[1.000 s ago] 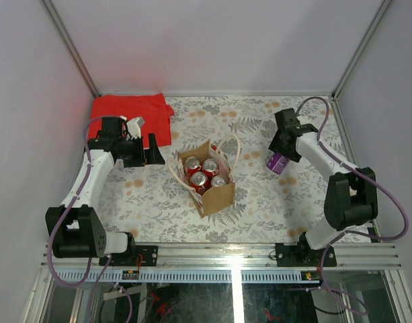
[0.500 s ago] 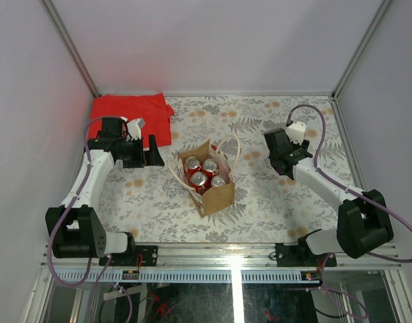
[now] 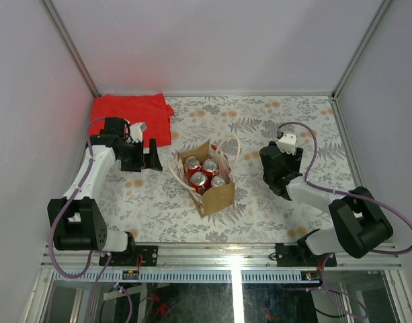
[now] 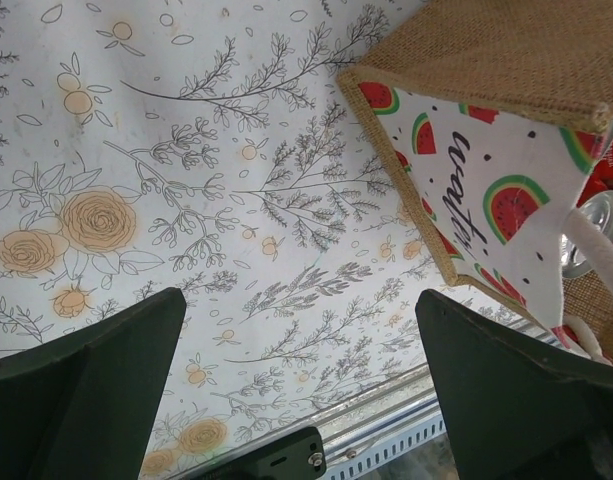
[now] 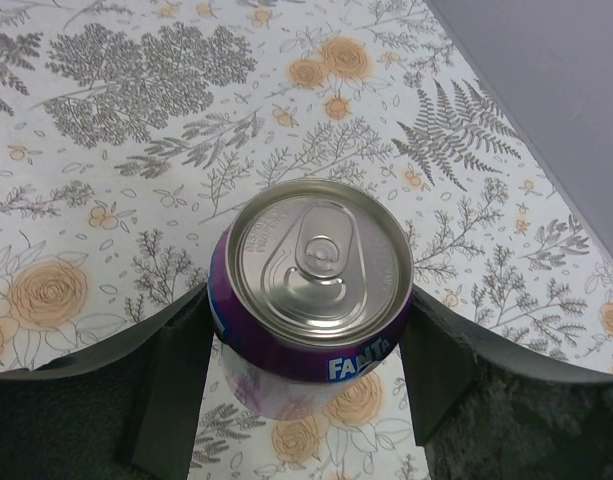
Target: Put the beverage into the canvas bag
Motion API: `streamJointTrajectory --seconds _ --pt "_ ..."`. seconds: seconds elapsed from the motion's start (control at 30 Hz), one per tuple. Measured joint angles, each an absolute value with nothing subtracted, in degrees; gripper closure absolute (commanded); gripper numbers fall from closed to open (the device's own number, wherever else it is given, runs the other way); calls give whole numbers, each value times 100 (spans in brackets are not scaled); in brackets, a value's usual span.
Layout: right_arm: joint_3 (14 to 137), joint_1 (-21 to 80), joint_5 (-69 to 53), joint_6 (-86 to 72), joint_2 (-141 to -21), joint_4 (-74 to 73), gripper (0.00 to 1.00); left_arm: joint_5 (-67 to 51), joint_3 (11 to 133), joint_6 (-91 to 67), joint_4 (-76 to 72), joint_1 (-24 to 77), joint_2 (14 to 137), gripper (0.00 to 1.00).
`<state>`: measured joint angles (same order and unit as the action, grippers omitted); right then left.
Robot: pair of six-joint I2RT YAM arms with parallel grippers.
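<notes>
The tan canvas bag [image 3: 214,192] with cream looped handles stands open at the table's middle and holds several red cans [image 3: 200,171]. Its watermelon-print lining [image 4: 486,190] shows at the upper right of the left wrist view. A purple Fanta can [image 5: 321,270], silver top up, sits between my right gripper's [image 5: 311,360] fingers, which press on its sides. In the top view my right gripper [image 3: 276,176] is right of the bag and hides the can. My left gripper [image 3: 152,153] is open and empty, left of the bag, and also shows in the left wrist view [image 4: 301,390].
A folded red cloth [image 3: 132,111] lies at the back left corner behind the left arm. Grey walls close the table at the back and sides. The floral tablecloth [image 3: 259,121] covers the surface. A metal rail [image 3: 226,259] runs along the near edge.
My right gripper still holds the purple can at about the same spot right of the bag. The left gripper has barely moved.
</notes>
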<state>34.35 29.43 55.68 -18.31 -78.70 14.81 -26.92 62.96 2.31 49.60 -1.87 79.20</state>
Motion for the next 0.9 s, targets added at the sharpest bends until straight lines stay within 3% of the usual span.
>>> streamJointTrajectory --seconds 0.3,0.57,0.87,0.9 --pt "3245 3048 5798 -1411 -8711 3286 100 -2558 6296 344 5070 -187 8228 0" --pt "3162 3144 5955 -1481 -9225 4038 100 -2536 6464 340 5068 -130 8624 0" --pt "3249 3144 5951 -1903 -9249 3870 49 -2536 6582 331 5063 -32 8696 0" --pt "3275 3144 5944 -1966 -9249 3809 40 -2534 6582 329 5061 -27 8696 0"
